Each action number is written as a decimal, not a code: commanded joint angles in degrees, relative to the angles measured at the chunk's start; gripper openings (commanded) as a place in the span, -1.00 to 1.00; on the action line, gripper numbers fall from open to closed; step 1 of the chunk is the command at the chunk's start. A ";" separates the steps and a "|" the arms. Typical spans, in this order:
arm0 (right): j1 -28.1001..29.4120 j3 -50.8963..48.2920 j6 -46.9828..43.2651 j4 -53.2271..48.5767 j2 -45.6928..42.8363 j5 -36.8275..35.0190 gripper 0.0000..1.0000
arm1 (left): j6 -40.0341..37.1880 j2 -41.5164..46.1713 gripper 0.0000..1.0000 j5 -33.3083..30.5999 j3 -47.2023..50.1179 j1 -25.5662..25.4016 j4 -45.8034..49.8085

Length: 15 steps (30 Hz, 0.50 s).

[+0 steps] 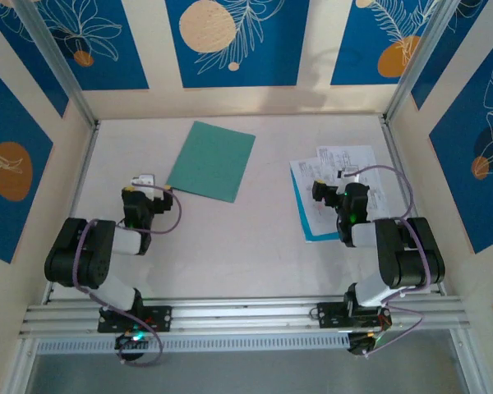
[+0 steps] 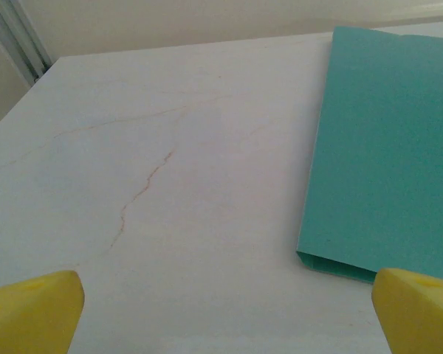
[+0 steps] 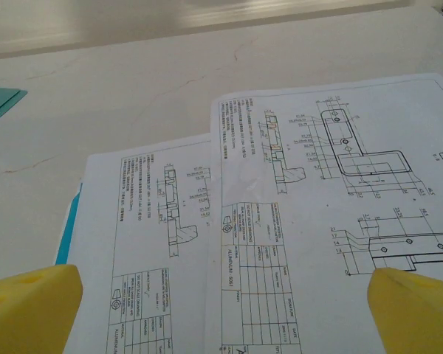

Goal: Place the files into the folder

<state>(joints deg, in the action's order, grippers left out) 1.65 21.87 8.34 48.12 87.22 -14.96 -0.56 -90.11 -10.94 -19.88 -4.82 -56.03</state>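
- Both pincers stand with jaws wide apart and hold nothing. The left pincer (image 1: 144,185) hangs over bare table (image 1: 246,246), just short of the folder's near edge. The right pincer (image 1: 324,194) hangs low over the papers (image 1: 345,172).
- The folder (image 1: 211,160) lies flat and closed toward the back middle of the table. It is well apart from the papers, which sit fanned in a loose pile on the right with a blue sheet (image 1: 312,231) underneath.
- By my reckoning nothing of the job is done yet. The step in hand looks like the first reach, one arm for the folder and the other for the pile.
- Next, I'd judge, the left pincer must catch the folder's thin edge and lift it open, which is fiddly with card lying flush on the table. The right pincer must gather the sheets without scattering them.
- From the right wrist the papers run off the picture's edge and their small print is too fine to read. I can't count the sheets for sure, and most of the blue sheet is covered.
- From the left wrist the folder's far side is cut off, and I can't tell which edge opens.
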 commanded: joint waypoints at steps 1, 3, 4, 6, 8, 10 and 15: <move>-0.52 0.85 -0.63 0.26 -0.11 1.37 0.98 | -0.32 0.63 1.00 0.74 -0.24 0.42 -0.03; -0.86 0.81 -0.52 0.22 -0.16 2.06 0.99 | -0.30 0.65 1.00 0.74 -0.20 0.43 -0.03; -0.86 0.73 -0.52 0.22 -0.20 2.05 0.99 | -0.32 0.63 1.00 0.75 -0.22 0.43 0.04; -0.85 0.73 -0.56 0.14 -0.21 2.06 0.99 | -0.32 0.63 1.00 0.74 -0.24 0.47 -0.01; -0.87 0.74 -0.52 0.21 -0.21 2.07 0.99 | -0.32 0.63 1.00 0.74 -0.25 0.47 0.12; -0.80 0.77 -0.52 0.20 -0.21 2.05 0.99 | -0.32 0.63 1.00 0.81 -0.30 0.49 0.14; -0.61 0.89 -0.52 0.08 -0.12 1.70 0.99 | -0.59 0.63 1.00 1.45 -0.59 0.46 0.57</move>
<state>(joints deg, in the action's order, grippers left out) 1.06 21.87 8.36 48.10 87.22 -13.47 -0.58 -90.11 -10.85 -19.88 -4.84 -55.88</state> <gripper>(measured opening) 0.993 0.998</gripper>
